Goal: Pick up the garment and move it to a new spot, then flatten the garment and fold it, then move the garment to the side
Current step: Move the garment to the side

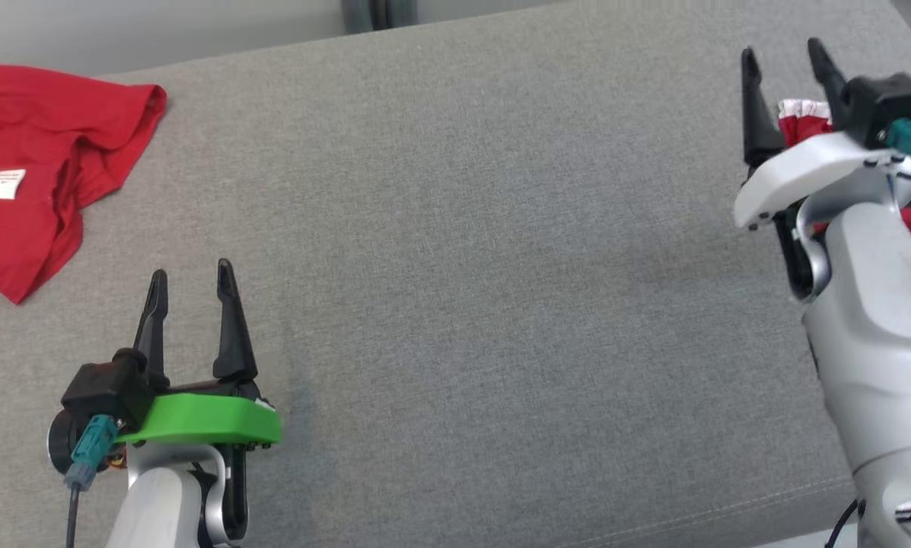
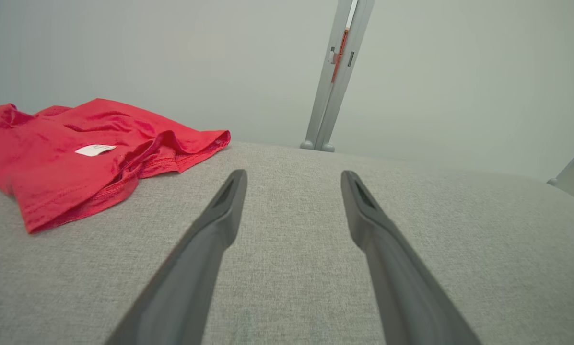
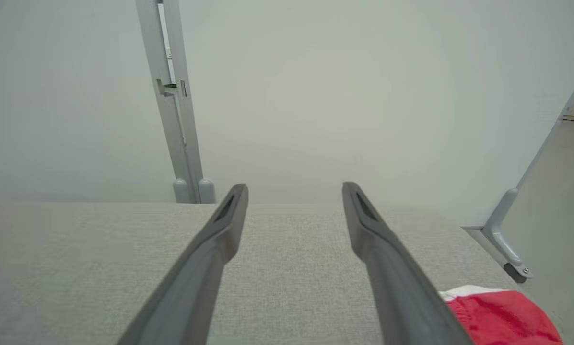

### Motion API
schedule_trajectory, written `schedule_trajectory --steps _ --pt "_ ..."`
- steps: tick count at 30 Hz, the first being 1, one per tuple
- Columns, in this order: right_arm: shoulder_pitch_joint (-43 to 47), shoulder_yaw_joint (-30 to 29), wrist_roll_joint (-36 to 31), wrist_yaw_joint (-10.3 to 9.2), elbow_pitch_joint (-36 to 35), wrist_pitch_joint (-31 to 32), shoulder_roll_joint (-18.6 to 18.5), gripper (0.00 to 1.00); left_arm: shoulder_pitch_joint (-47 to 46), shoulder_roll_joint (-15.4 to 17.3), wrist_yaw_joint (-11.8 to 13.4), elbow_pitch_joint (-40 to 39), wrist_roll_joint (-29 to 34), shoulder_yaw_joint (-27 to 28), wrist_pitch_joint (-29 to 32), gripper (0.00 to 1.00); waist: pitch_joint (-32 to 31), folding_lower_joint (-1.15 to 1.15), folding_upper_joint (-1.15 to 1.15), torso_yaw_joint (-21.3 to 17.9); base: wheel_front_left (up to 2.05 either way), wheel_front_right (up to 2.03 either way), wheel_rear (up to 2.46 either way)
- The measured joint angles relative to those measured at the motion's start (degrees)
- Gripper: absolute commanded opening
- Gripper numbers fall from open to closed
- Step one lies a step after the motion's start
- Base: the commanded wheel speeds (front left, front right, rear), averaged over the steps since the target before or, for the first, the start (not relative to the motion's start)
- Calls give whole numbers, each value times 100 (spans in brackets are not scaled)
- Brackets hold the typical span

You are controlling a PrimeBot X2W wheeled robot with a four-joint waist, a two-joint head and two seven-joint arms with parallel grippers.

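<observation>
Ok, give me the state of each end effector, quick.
Left end effector: open, holding nothing.
Right end effector: open, holding nothing.

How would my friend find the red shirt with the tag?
On the grey cushion, look to the far left corner. The red shirt lies crumpled there, beyond the left tool. Its white tag sets it apart from the red-and-white cloth at the right edge.
</observation>
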Motion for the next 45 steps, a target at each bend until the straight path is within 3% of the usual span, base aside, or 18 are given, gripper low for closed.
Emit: schedule_trajectory --steps 12,20,33,45 --pt "2272 -24 178 0 -1857 1 547 100 703 -113 -111 347 57 270 -25 100 -683 0 0 392 0 0 0" --pt "3572 -115 142 0 -2570 1 782 100 1146 -231 -157 339 130 207 -25 100 -1112 0 0 615 0 0 0" --pt "4369 394 601 0 -2913 35 799 100 1528 -296 -58 96 85 118 -25 100 -1377 0 0 580 0 0 0" --pt "4422 522 665 0 -2939 45 800 100 1584 -299 -32 80 77 48 -25 100 -1401 0 0 563 0 0 0"
